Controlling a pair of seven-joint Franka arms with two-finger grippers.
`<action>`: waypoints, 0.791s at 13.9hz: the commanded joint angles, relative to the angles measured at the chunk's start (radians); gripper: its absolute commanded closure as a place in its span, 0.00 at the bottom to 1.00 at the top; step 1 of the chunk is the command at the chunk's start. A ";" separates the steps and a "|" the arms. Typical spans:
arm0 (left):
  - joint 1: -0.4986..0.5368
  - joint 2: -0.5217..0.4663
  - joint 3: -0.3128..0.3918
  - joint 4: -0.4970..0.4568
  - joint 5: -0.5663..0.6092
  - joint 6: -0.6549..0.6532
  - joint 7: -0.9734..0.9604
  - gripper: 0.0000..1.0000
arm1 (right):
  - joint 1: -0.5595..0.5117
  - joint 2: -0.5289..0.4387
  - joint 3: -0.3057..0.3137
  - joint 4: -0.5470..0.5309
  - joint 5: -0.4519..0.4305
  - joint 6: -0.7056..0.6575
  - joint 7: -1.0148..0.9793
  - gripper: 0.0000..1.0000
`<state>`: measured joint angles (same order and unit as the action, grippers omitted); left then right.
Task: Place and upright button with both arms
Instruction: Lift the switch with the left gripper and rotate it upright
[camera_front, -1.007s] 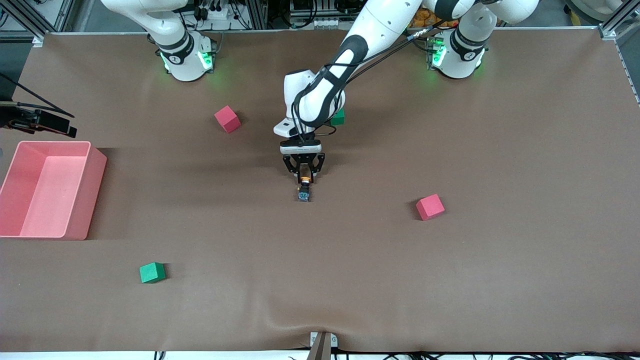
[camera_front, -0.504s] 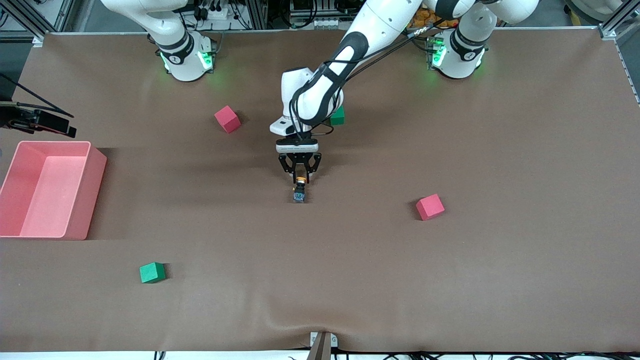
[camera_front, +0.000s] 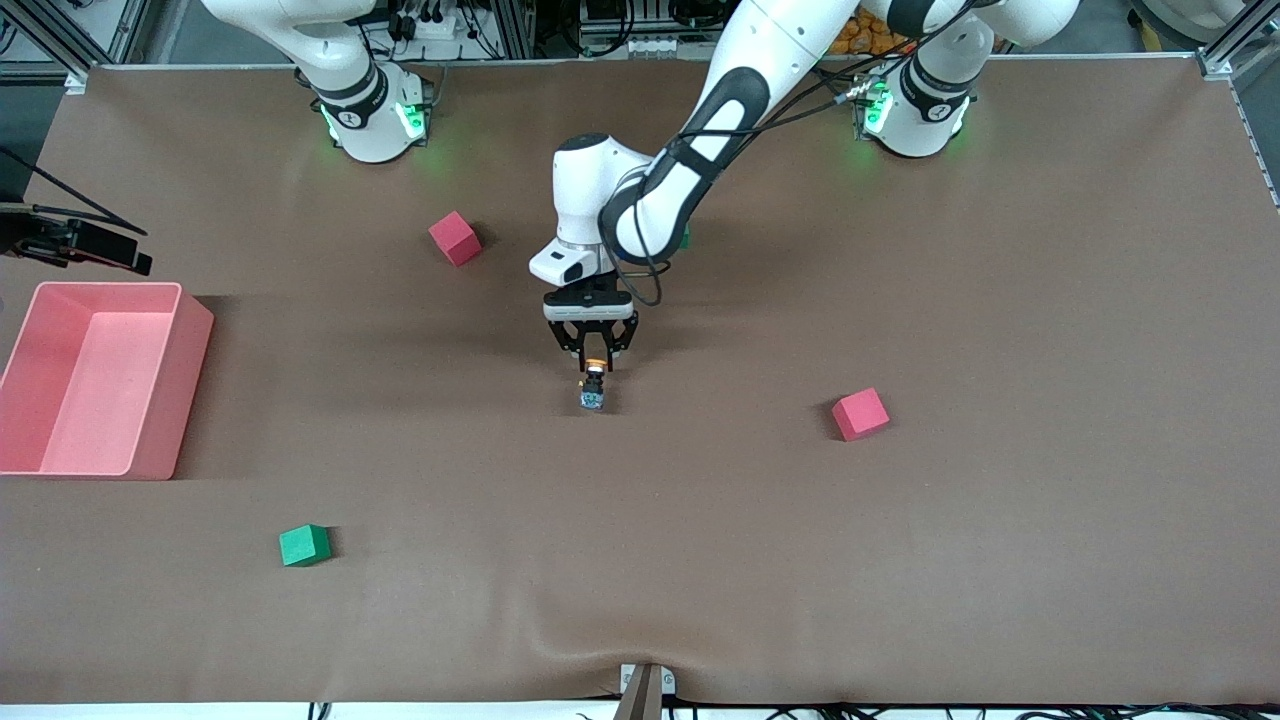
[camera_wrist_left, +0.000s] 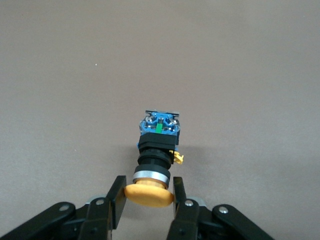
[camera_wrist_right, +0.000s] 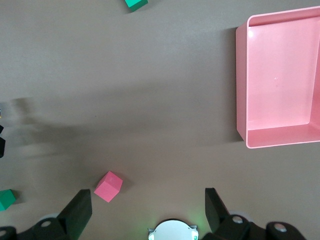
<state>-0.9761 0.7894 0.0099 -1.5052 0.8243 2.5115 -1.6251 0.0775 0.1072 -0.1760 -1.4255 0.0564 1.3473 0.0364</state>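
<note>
we see bare mat all around the button (camera_front: 592, 392) | nearest obstacle: red cube (camera_front: 860, 413), well apart toward left arm's end | pink bin (camera_front: 190, 380) and green cube (camera_front: 304, 545) well apart toward right arm's end

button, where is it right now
The button is mid-table in the front view, clamped by its orange cap in the left gripper, nearer the camera than the red cube.

One button (camera_front: 592, 392); two red cubes (camera_front: 455, 238) (camera_front: 860, 414); two green cubes (camera_front: 304, 545) (camera_wrist_right: 7, 199); one pink bin (camera_front: 100, 378); two arms (camera_front: 690, 150) (camera_front: 310, 50)
</note>
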 joint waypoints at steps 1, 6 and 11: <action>0.030 -0.048 -0.010 -0.012 -0.120 -0.005 0.095 1.00 | -0.008 -0.012 0.006 -0.001 -0.003 -0.011 0.000 0.00; 0.043 -0.075 -0.011 -0.001 -0.316 -0.054 0.276 1.00 | -0.007 -0.012 0.006 -0.001 -0.003 -0.013 0.002 0.00; 0.053 -0.085 -0.013 0.056 -0.531 -0.198 0.473 1.00 | -0.008 -0.014 0.006 -0.001 -0.004 -0.017 0.000 0.00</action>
<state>-0.9347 0.7286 0.0062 -1.4690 0.3538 2.3755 -1.2188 0.0775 0.1070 -0.1762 -1.4254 0.0564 1.3415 0.0362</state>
